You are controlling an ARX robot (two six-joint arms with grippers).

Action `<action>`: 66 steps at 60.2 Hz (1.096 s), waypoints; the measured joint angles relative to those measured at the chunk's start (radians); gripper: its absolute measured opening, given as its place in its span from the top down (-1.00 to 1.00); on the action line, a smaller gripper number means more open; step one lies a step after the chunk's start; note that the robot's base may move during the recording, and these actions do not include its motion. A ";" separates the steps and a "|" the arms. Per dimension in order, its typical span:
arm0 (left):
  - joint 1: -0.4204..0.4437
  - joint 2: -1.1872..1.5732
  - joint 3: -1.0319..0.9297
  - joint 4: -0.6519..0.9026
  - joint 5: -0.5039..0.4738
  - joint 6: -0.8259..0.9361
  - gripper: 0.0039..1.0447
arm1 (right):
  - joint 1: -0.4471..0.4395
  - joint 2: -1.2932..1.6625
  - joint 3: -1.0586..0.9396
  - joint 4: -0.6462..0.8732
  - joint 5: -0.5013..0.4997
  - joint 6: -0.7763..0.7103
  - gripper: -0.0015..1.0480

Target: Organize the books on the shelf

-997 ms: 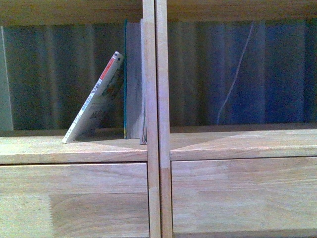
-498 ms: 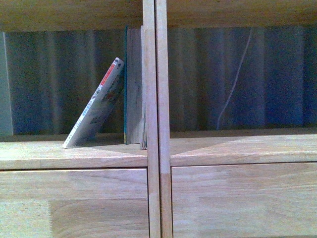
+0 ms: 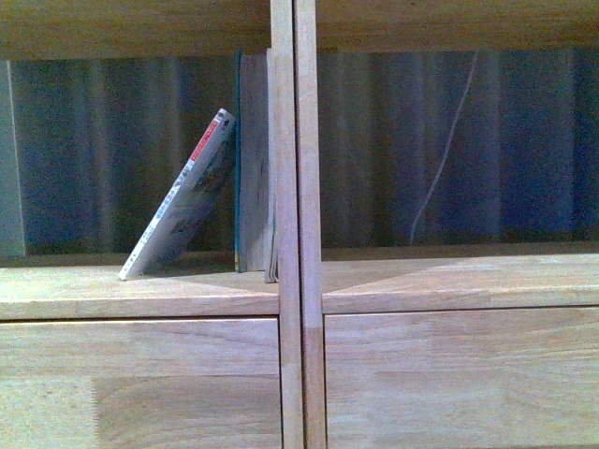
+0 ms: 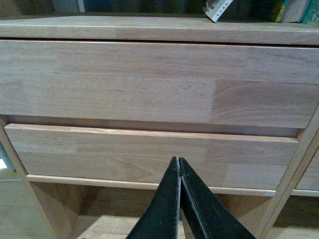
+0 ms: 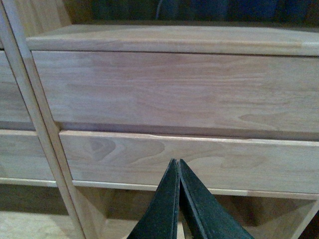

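In the front view the thin white paperback [image 3: 182, 201] leans tilted to the right against the teal book [image 3: 251, 164], which stands upright against the centre divider of the light-wood shelf [image 3: 298, 224]. Both are in the left compartment. The paperback's bottom corner [image 4: 218, 10] and the teal book's lower end [image 4: 294, 11] show in the left wrist view. My left gripper [image 4: 178, 162] is shut and empty, low before the left drawer fronts. My right gripper [image 5: 177, 163] is shut and empty before the right drawer fronts. Neither arm shows in the front view.
The right compartment [image 3: 459, 140] holds no books; a thin white cable [image 3: 445, 140] hangs behind it. Wide drawer fronts [image 3: 140, 374] lie below the shelf board. A pale upright edge [image 3: 9, 159] stands at the far left. Open lower compartments [image 4: 99, 209] sit under the drawers.
Since earlier the front view has shifted slightly, so the shelf and books appear a little lower. The books have kept their places.
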 joint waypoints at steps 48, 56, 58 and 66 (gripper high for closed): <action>-0.001 -0.133 -0.047 -0.067 0.000 -0.001 0.80 | 0.000 -0.088 -0.097 0.016 0.000 0.001 0.94; -0.001 -0.133 -0.046 -0.067 0.000 -0.001 0.36 | 0.000 -0.089 -0.097 0.016 0.000 0.000 0.67; -0.001 -0.133 -0.046 -0.067 0.000 -0.001 0.23 | 0.000 -0.089 -0.097 0.016 0.000 0.001 0.53; -0.001 -0.133 -0.046 -0.067 0.000 -0.001 -0.18 | 0.000 -0.089 -0.097 0.016 0.000 0.001 0.14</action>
